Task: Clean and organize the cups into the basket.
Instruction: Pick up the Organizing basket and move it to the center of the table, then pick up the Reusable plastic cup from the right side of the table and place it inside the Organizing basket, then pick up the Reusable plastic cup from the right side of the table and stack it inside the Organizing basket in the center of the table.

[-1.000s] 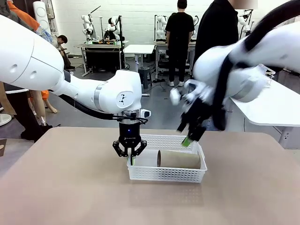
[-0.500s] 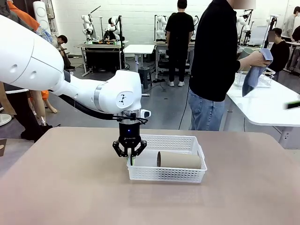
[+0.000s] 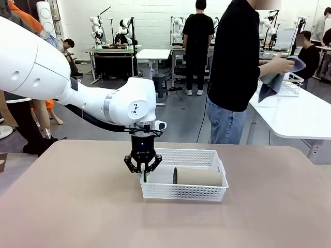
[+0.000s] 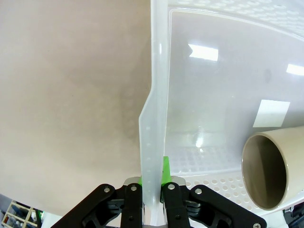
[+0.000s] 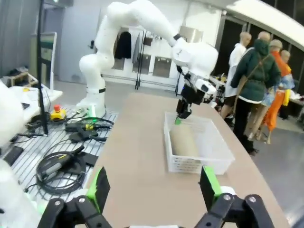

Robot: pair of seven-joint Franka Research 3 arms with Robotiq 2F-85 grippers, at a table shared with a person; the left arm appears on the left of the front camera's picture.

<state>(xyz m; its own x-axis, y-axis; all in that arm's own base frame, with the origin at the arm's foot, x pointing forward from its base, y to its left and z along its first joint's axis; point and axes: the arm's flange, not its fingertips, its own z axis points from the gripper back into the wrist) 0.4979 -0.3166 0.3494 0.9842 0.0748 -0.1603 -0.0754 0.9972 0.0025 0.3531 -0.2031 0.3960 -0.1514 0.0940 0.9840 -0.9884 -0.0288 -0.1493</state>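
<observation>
As the left tool (image 3: 143,173) stands, step in hand: steadying the basket (image 3: 186,192) while cups get cleaned, by my reading.
Grip: left tool's jaws closed tight on the basket's short end wall.
Other arm: right tool (image 5: 154,187) spread wide, empty, well apart from the basket.
Contents: one tan cup (image 3: 199,176) lying on its side inside the basket, on the surface (image 3: 77,206).
Far side: a person holds a cloth (image 3: 271,85).
Next: likely take a cleaned cup and lay it beside the first.

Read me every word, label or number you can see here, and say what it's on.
No words or numbers can be read.
Dark mark on the left arm: a small logo, too small to make out any letters.
Basket and cup: no print seen.
</observation>
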